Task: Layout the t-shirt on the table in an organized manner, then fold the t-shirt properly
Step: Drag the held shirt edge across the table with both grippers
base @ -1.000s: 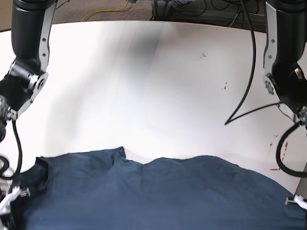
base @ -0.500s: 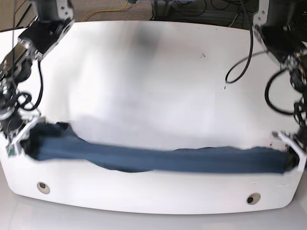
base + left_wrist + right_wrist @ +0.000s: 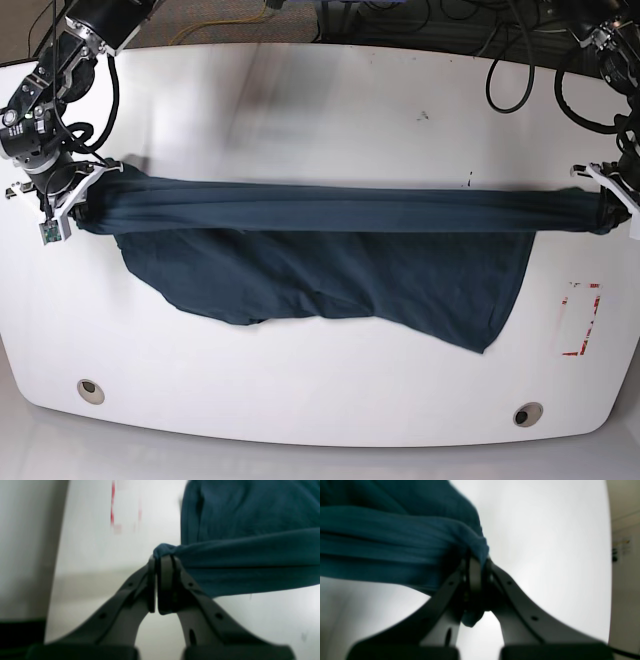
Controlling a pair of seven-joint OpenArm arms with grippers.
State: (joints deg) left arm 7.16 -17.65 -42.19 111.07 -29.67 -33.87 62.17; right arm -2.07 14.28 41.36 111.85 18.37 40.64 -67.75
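Teal cotton stretches across the tabletop (image 3: 330, 110): I hold the t-shirt (image 3: 340, 265) taut between my left hand (image 3: 608, 205) and right hand (image 3: 68, 200), each clamped shut on a bunched end. I judge this the laying-out step; next I should lower it and draw it flat.

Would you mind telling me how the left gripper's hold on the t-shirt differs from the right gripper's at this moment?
Each gripper has cloth bunched deep, with a tail hanging below its fingers. The left gripper sits near the red tape; the right gripper has bare table around it. Both are shut on the t-shirt, stretching it between them.
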